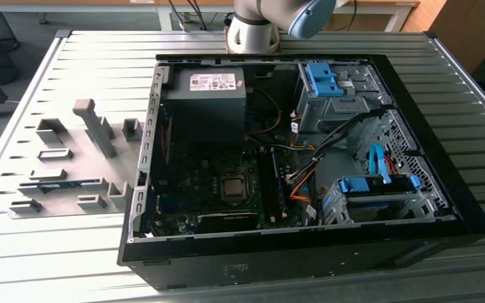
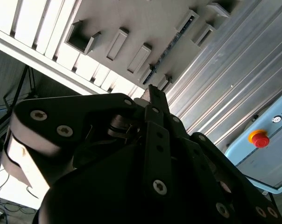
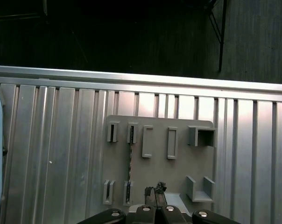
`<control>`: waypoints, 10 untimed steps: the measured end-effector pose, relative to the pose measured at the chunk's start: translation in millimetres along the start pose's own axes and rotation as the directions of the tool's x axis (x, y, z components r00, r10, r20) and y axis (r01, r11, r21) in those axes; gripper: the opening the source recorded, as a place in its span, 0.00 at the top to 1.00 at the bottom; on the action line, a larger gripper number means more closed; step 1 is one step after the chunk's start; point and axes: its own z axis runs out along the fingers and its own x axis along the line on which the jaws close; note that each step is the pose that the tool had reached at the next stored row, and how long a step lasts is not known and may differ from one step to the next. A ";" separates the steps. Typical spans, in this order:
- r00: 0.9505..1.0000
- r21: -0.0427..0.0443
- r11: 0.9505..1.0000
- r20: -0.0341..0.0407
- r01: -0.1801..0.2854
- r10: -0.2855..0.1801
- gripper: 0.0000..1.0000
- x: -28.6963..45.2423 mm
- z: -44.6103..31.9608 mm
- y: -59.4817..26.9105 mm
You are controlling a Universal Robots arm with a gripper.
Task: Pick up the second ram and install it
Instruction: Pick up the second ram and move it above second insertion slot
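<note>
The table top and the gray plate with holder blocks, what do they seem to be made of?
The table top looks like bare aluminium: silvery, ribbed profiles with a dull shine. The gray plate and its holder blocks seem matte plastic, perhaps printed: even gray, no glare.

Second ram [image 1: 57,185] — slim, long memory stick, dark green-blue board, standing on its long edge, each end held in 1 of 2 gray holder blocks [image 1: 27,188], untouched — a thin dark strip [image 3: 130,163] in both wrist views [image 2: 171,45]
</note>
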 end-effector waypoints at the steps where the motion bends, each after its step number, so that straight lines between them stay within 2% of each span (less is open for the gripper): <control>1: 1.000 0.000 1.000 0.000 0.000 0.000 0.89 0.0 0.0 0.0; 5: 1.000 0.000 1.000 0.000 0.000 0.000 0.89 0.1 2.2 0.1; 10: 1.000 0.000 1.000 0.000 0.000 0.000 0.89 0.7 10.7 1.3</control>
